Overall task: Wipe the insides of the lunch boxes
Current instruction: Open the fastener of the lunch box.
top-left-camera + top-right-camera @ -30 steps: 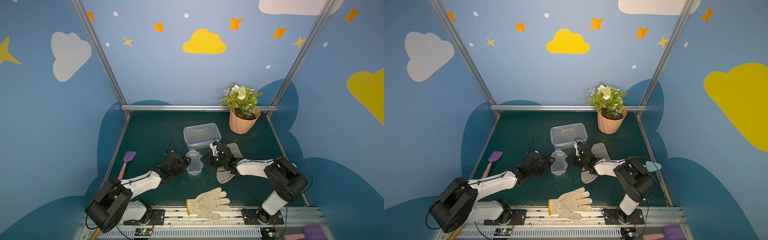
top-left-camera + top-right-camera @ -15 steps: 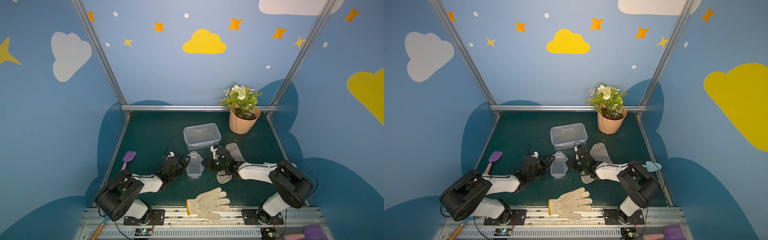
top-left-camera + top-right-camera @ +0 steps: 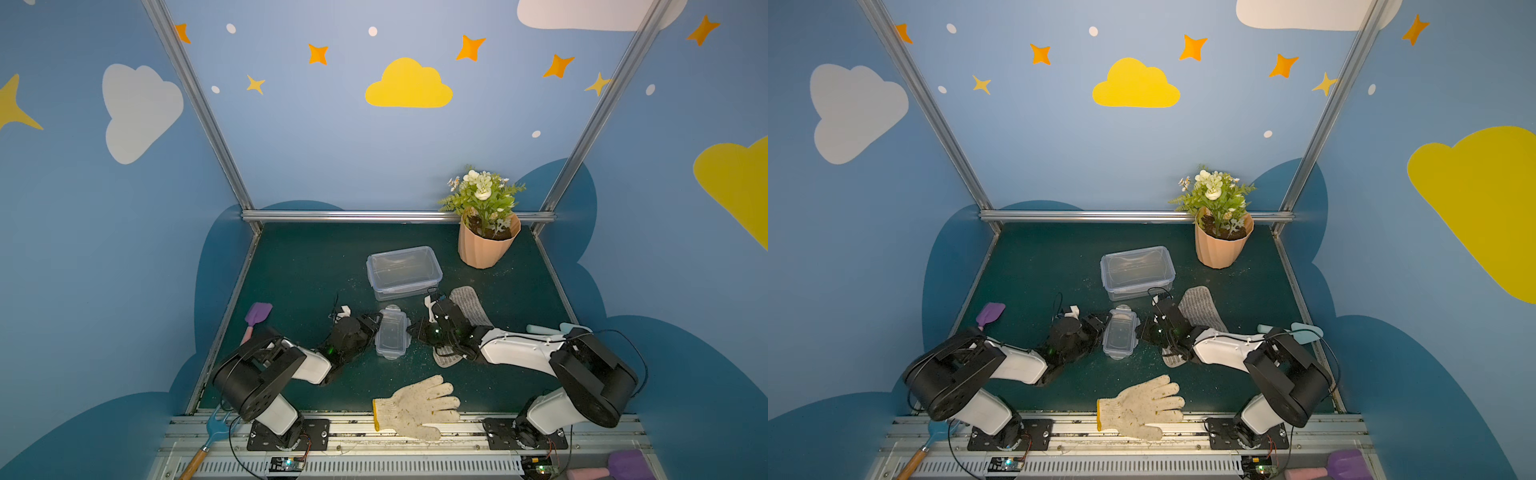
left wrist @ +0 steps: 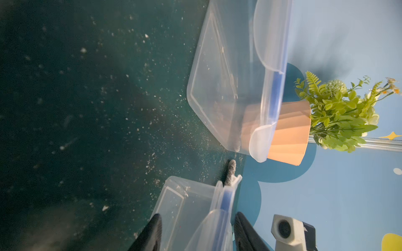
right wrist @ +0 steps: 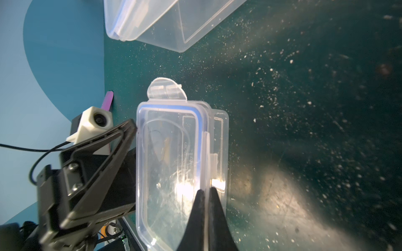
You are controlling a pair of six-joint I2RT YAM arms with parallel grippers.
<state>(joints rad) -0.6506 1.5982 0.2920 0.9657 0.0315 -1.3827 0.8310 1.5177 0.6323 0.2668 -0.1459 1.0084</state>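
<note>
The small lunch box [image 3: 392, 337] lies on the counter [image 3: 299, 270], well apart from the flower pot [image 3: 486, 247]. It is nearer the robot than the pot and off toward the left arm's side of it. Its long axis runs front to back, one short end pointing away from the robot. Its blue-rimmed lid is on, and the end clip [image 5: 166, 90] at that far end is flipped out. The large lunch box [image 3: 403, 270] stands near the pot on the same side, lidded, with its long axis crosswise to the small one's.

The left gripper [image 4: 197, 215] straddles one long side of the small box, jaws apart above and below it. Whether they press on it I cannot tell. The right gripper [image 5: 206, 190] meets the opposite long side, jaws together, tips at the side clip. A grey cloth [image 3: 469, 305] lies nearer the robot than the pot, partly under the right arm.
</note>
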